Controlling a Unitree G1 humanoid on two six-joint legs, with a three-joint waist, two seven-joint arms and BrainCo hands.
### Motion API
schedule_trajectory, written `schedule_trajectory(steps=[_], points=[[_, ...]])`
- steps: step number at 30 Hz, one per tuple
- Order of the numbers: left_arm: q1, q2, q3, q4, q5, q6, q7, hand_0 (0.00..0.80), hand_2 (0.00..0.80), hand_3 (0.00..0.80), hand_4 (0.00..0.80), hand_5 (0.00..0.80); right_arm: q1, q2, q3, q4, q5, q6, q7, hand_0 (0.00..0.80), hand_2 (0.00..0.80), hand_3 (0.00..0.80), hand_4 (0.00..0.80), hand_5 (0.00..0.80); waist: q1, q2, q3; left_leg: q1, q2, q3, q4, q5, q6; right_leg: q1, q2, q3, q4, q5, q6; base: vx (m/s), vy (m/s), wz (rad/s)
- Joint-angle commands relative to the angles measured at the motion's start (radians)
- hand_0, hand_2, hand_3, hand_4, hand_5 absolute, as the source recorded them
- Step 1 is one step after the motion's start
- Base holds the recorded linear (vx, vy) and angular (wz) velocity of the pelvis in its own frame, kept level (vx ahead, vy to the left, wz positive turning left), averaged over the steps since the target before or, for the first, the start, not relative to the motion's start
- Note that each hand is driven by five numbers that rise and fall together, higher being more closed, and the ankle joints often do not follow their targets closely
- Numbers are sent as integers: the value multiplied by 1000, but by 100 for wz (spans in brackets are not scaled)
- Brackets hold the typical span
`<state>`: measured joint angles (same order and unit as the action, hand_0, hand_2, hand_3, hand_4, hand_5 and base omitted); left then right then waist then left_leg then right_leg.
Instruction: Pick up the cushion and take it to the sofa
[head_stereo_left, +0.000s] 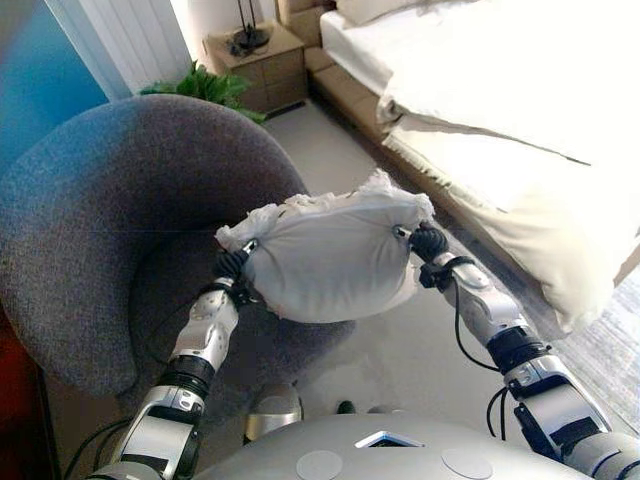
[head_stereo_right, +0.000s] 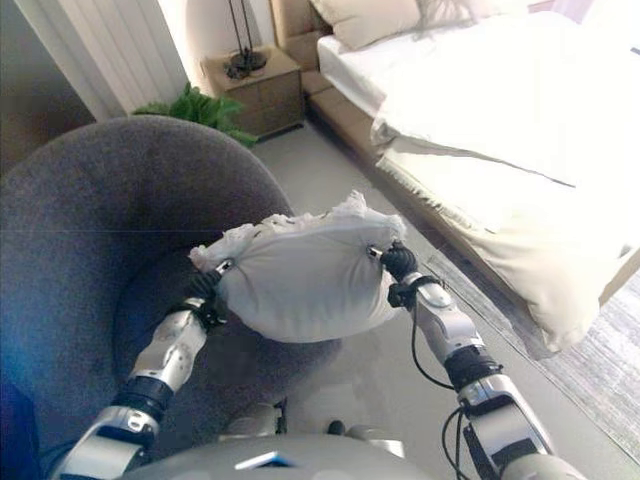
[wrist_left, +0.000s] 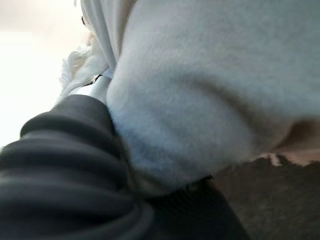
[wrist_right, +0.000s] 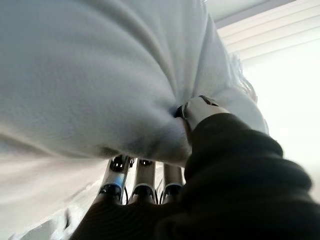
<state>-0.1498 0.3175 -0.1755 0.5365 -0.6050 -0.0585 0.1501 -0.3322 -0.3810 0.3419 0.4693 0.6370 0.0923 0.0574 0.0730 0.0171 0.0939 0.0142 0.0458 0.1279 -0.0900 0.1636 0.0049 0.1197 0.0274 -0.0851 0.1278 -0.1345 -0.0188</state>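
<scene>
A bedroom: grey round armchair (head_stereo_left: 110, 230) on the robot's left, bed (head_stereo_left: 500, 130) on its right, bare floor (head_stereo_left: 400, 350) between. The white cushion (head_stereo_left: 330, 260) hangs in the air over the chair's front edge, long axis running left to right. The left hand (head_stereo_left: 233, 265) and right hand (head_stereo_left: 428, 243) clamp its ends. The right wrist view shows the thumb (wrist_right: 200, 111) dug into the fabric, fingers (wrist_right: 144, 181) underneath; the left wrist view shows a dark ribbed finger against the cushion, and some of the chair.

- A bedroom in a home or hotel.
- A made bed (head_stereo_left: 500, 90) with white bedding and pillows (head_stereo_right: 365, 18) fills the far right side.
- A wooden nightstand (head_stereo_left: 262, 62) with a lamp base (head_stereo_left: 250, 35) stands beside it.
- A grey round armchair (head_stereo_left: 110, 220) and a green plant (head_stereo_left: 205, 85) sit on the left.
</scene>
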Motion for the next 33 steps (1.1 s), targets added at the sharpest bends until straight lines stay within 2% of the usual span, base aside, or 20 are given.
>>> schedule_trajectory(steps=[1,2,4,6,7,8,10,11,12,15,18,25,28,33], points=[[-157,31,-21,-79,9,-123,55,800,800,800,800,800,-136,89,26,11,88,-65,32,800,800,800,800,800,44,-42,-91,-136,-83,-44,147,-57,14,7,-287,-76,354,235,105,245,296,25],[-168,37,-27,-93,16,-110,68,800,800,800,800,800,-151,99,24,42,105,-72,33,800,800,800,800,800,48,-36,-82,-117,-102,-70,161,-76,29,-43,-311,-64,476,248,95,212,208,37],[-175,35,-25,-110,44,-94,116,800,800,800,800,800,-181,110,35,95,114,-74,72,800,800,800,800,800,57,-34,-73,-82,-114,-94,161,-88,36,-93,-326,-66,494,275,86,213,88,37],[-187,42,-22,-112,54,-86,176,800,800,800,800,800,-215,115,56,109,107,-61,88,800,800,800,800,800,57,-35,-67,-55,-113,-109,151,-88,28,-112,-309,-76,407,261,84,175,-69,23],[-195,46,-19,-101,53,-93,217,800,800,800,800,800,-242,115,66,115,115,-47,93,800,800,800,800,800,55,-34,-65,-40,-107,-126,143,-88,21,-133,-282,-76,329,244,81,180,-209,20],[-207,52,-8,-86,22,-111,240,800,800,800,800,800,-282,125,87,118,117,-34,84,800,800,800,800,800,50,-47,-53,-18,-109,-151,143,-102,10,-153,-249,-60,194,224,86,142,-275,11],[-219,54,4,-68,9,-142,232,800,800,800,800,800,-343,139,120,127,127,-31,60,800,800,800,800,800,50,-64,-37,-12,-107,-169,156,-129,1,-177,-216,-35,79,230,100,68,-249,5],[-221,57,7,-71,17,-148,229,800,800,800,800,800,-377,149,132,131,143,-19,50,800,800,800,800,800,52,-77,-27,-3,-106,-167,160,-145,-1,-195,-208,-35,42,257,115,13,-169,49],[-218,59,12,-86,24,-143,226,800,800,800,800,800,-402,151,131,140,150,-9,61,800,800,800,800,800,61,-79,-21,2,-94,-165,160,-154,-4,-202,-211,-43,59,258,118,-6,-187,83],[-182,51,39,-168,62,-113,228,800,800,800,800,800,-473,132,112,210,150,24,142,800,800,800,800,800,100,-99,-29,-4,-67,-170,172,-156,-26,-129,-199,-71,-28,220,130,34,-148,32],[-137,56,57,-210,55,-84,222,800,800,800,800,800,-484,134,105,240,192,36,152,800,800,800,800,800,125,-106,-42,-13,-55,-154,203,-165,-41,-76,-200,-107,-44,201,116,128,-25,-1],[-133,53,13,-138,99,-88,198,800,800,800,800,800,-494,155,113,283,148,26,103,800,800,800,800,800,137,-94,-30,-60,-43,-143,252,-170,-57,-78,-210,-138,-26,175,103,99,45,9],[-255,63,-26,-46,81,-114,220,800,800,800,800,800,-545,158,136,332,127,-13,72,800,800,800,800,800,131,-83,-2,-134,-43,-138,286,-162,-64,-135,-220,-137,-1,170,111,-83,30,3],[-528,102,-64,93,-2,-134,181,800,800,800,800,800,-635,142,148,362,147,-88,24,800,800,800,800,800,112,-81,79,-244,-42,-141,319,-148,-72,-217,-230,-134,16,180,126,-228,-53,5]])
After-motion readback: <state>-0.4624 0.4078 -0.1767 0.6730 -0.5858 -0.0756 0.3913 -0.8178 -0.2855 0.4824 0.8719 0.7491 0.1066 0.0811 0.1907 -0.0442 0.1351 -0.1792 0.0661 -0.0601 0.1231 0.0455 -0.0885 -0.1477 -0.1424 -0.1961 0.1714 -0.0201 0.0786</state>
